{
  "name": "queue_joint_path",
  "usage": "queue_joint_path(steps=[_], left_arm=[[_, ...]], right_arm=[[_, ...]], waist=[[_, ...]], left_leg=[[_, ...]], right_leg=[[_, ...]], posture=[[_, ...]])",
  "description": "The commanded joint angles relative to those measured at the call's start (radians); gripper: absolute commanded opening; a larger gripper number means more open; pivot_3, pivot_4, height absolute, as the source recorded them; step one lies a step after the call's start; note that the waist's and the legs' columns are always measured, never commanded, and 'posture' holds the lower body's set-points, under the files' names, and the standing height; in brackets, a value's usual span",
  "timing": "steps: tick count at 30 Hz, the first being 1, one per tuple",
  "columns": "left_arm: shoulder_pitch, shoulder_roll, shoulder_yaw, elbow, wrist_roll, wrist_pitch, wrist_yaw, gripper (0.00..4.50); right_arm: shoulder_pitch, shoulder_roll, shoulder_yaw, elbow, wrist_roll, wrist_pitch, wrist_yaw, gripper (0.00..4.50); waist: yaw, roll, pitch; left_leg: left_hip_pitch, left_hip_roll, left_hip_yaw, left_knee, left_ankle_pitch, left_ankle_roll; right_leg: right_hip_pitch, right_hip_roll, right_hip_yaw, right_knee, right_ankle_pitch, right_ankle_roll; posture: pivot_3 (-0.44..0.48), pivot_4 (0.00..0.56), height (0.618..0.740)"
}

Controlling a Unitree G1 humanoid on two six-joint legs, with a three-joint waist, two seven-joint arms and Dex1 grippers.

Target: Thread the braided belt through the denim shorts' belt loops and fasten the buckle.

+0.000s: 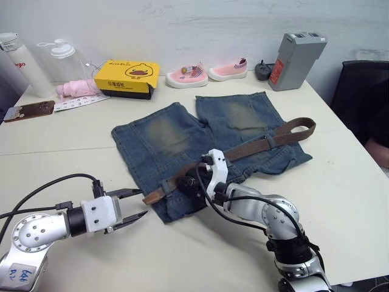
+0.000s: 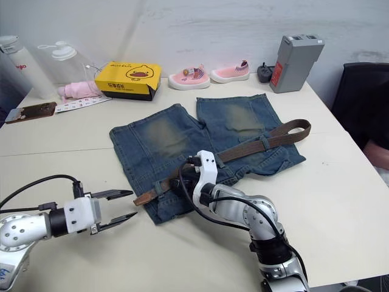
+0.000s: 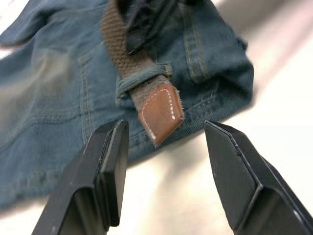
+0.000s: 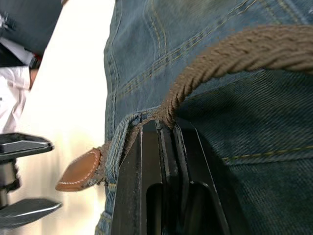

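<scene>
My left gripper sits closest, its jaws spread wide and empty, just off the near hem of the waistband, with the belt's tan leather tip lying between the two fingers but untouched. My right gripper is down on the denim shorts, jaws closed on the braided belt right behind the belt loop that the tip has just cleared.

The shorts lie flat on the table, waistband toward me, legs pointing away. The belt runs along the waistband from that tip, under a second loop further along, and curls back at the far right end. I cannot make out the buckle.

What could go wrong — mostly the handover. If I close the left jaws too low, I pinch denim along with the leather tip, and pulling then drags the whole garment instead of drawing the strap through. If the right jaws let go before the left has a firm hold, the woven strap could spring back out of the loop. Pulling with the right still clamped would bunch the waistband and perhaps strain the loop. The tip is short and smooth — a shallow pinch may slip off.
</scene>
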Motion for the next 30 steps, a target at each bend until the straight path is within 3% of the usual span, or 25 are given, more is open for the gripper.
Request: queue_joint_path(steps=[1,7,10,15,21,22,24,28,29,30], left_arm=[[-0.036,-0.013,-0.039,0.044,0.126,-0.183,0.047,2.74],[-0.068,-0.036,-0.085,0.155,0.241,-0.328,0.12,2.74],[-0.074,-0.037,-0.089,0.186,0.257,-0.358,0.141,2.09],[-0.086,-0.033,-0.097,0.189,0.245,-0.374,0.157,0.02],[-0.077,-0.03,-0.089,0.186,0.264,-0.385,0.177,0.02],[-0.075,-0.029,-0.087,0.185,0.265,-0.386,0.179,0.0],[-0.07,-0.031,-0.081,0.182,0.27,-0.388,0.192,0.0],[-0.06,-0.024,-0.077,0.18,0.272,-0.396,0.2,0.0],[-0.058,-0.024,-0.076,0.18,0.271,-0.395,0.203,0.0],[-0.056,-0.022,-0.074,0.179,0.27,-0.395,0.204,0.0]], right_arm=[[-0.001,0.027,0.001,-0.005,0.002,0.037,0.012,0.0],[0.004,0.045,-0.019,-0.013,0.001,0.065,0.009,0.0],[0.004,0.049,-0.028,-0.016,-0.003,0.072,0.01,0.0],[0.0,0.059,-0.043,-0.017,-0.013,0.089,0.016,0.0],[-0.006,0.061,-0.061,-0.016,-0.023,0.097,0.031,0.0],[-0.006,0.061,-0.066,-0.017,-0.026,0.098,0.034,0.72],[-0.002,0.051,-0.086,-0.032,-0.013,0.103,0.047,1.46],[0.02,-0.076,-0.167,-0.152,0.059,0.119,0.136,3.52],[0.027,-0.123,-0.177,-0.188,0.059,0.124,0.167,3.92],[0.034,-0.176,-0.186,-0.223,0.055,0.131,0.195,3.92]], waist=[[-0.002,0.0,0.0],[-0.003,0.0,-0.001],[-0.003,0.0,-0.001],[-0.003,0.0,-0.001],[-0.003,0.0,-0.001],[-0.003,0.0,-0.001],[-0.003,0.0,-0.001],[0.002,0.001,0.0],[0.004,0.001,0.0],[0.007,0.001,0.0]], left_leg=[[0.0,0.0,0.0,0.0,0.0,0.0],[0.001,0.0,0.0,-0.001,0.0,0.0],[0.001,0.0,-0.001,-0.001,0.0,0.0],[0.001,-0.001,-0.001,-0.001,0.0,0.0],[0.001,-0.001,-0.001,-0.001,0.0,-0.001],[0.001,-0.001,-0.001,-0.001,0.0,-0.001],[0.001,-0.001,-0.001,-0.001,0.001,-0.001],[0.001,-0.001,-0.002,-0.001,0.001,-0.001],[0.001,-0.002,-0.002,-0.001,0.001,-0.001],[0.001,-0.003,-0.002,-0.001,0.001,-0.001]], right_leg=[[0.0,0.0,0.0,0.0,0.0,0.0],[0.0,0.0,0.0,0.0,0.0,0.0],[0.0,0.001,-0.001,0.001,0.0,0.001],[0.0,0.001,-0.001,0.001,0.001,0.001],[0.0,0.001,-0.001,0.001,0.001,0.002],[0.0,0.001,-0.001,0.001,0.001,0.002],[0.0,0.001,-0.001,0.001,0.001,0.002],[0.001,0.001,-0.001,0.0,0.001,0.002],[0.001,0.0,0.0,-0.001,0.001,0.002],[0.001,0.0,0.0,-0.002,0.001,0.002]], posture=[[0.0,0.15,0.624],[0.0,0.15,0.624],[0.0,0.15,0.624],[0.0,0.15,0.624],[0.0,0.15,0.624],[0.0,0.15,0.624],[0.0,0.15,0.624],[0.0,0.15,0.624],[0.0,0.15,0.624],[0.0,0.15,0.624]])
